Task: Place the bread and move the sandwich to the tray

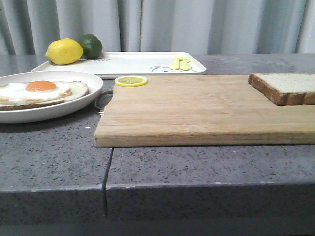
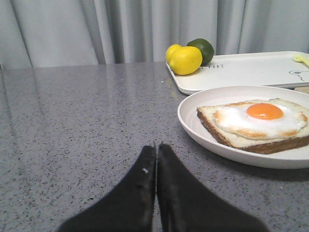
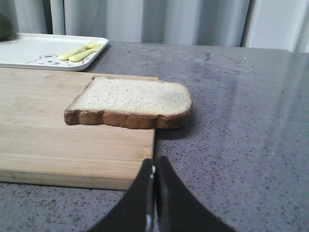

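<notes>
A: Where do you want me to start?

B: Take in the speckled grey stone bench (image 1: 197,172) first, then the wooden cutting board (image 1: 197,110), smooth and flat. The bread (image 3: 130,101) lies at its right end, one corner overhanging the edge, pale crumb up, dark crust round it.

A: And my hands?

B: Your right hand (image 3: 153,166) sits low just before that slice, fingers pressed together and empty. You'll need to spread them, then take the soft slice by the overhanging crust, lightly, so it doesn't crush.

A: The left?

B: Your left hand (image 2: 156,147) is also closed, holding nothing, beside the round white plate (image 2: 193,130) with the sandwich (image 2: 256,123), glossy egg on top. The tray (image 1: 142,63) waits behind, smooth, low-rimmed, with a lemon (image 1: 64,51), lime (image 1: 92,45) and small yellow cutlery (image 1: 180,63)
</notes>
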